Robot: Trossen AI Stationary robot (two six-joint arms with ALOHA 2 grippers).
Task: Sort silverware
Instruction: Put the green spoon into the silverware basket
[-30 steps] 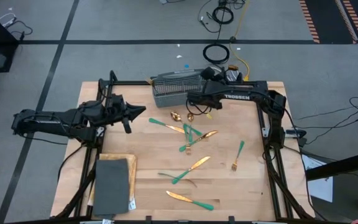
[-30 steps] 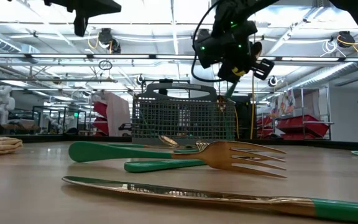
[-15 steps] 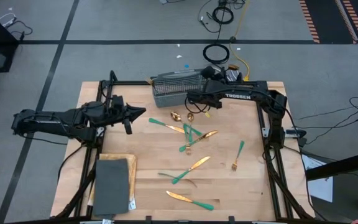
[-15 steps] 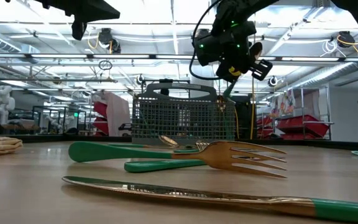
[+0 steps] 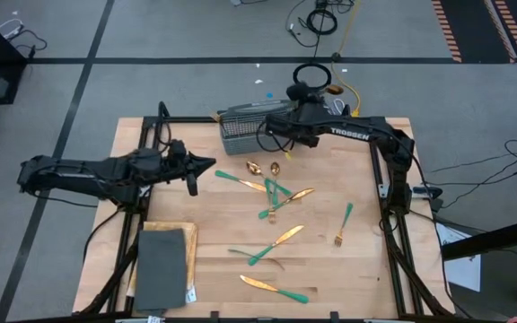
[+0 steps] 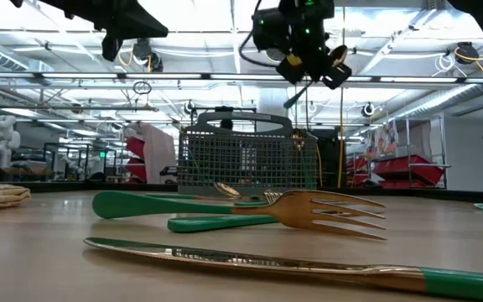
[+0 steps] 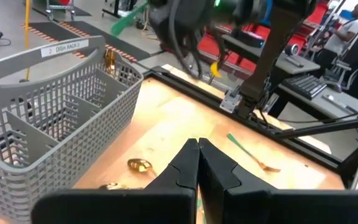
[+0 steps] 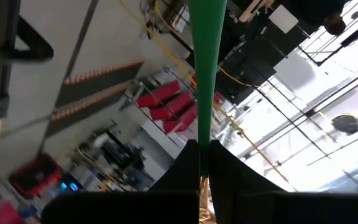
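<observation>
1. The right gripper (image 8: 199, 163) has its two dark fingers pressed together on the thin teal-green handle of one utensil (image 8: 204, 68), which slants downward from the fingertips (its gold head shows beyond the fingers as a spoon's bowl).
2. From above, that right gripper (image 5: 281, 135) hangs at the far right corner of the grey mesh basket (image 5: 245, 124); from table height it sits high above the basket's rim (image 6: 241, 134), the green handle (image 6: 296, 94) slanting down beneath it.
3. The left gripper (image 7: 198, 163) has its fingers shut with nothing between them, poised above the wood near the basket's front wall and pointing toward the table's middle (image 5: 206, 163).
4. The rest of the silverware lies loose on the wooden table (image 5: 366, 269): two gold spoon bowls (image 5: 263, 167) just in front of the basket, a crossed cluster (image 5: 275, 196) at centre, a lone fork (image 5: 342, 224) off to the right, a knife (image 5: 275, 288) near the front edge.
5. At table height, a fork (image 6: 325, 210) and a knife (image 6: 250, 260) fill the foreground.
6. A dark grey slab (image 5: 161, 267) rests at the front left corner.
</observation>
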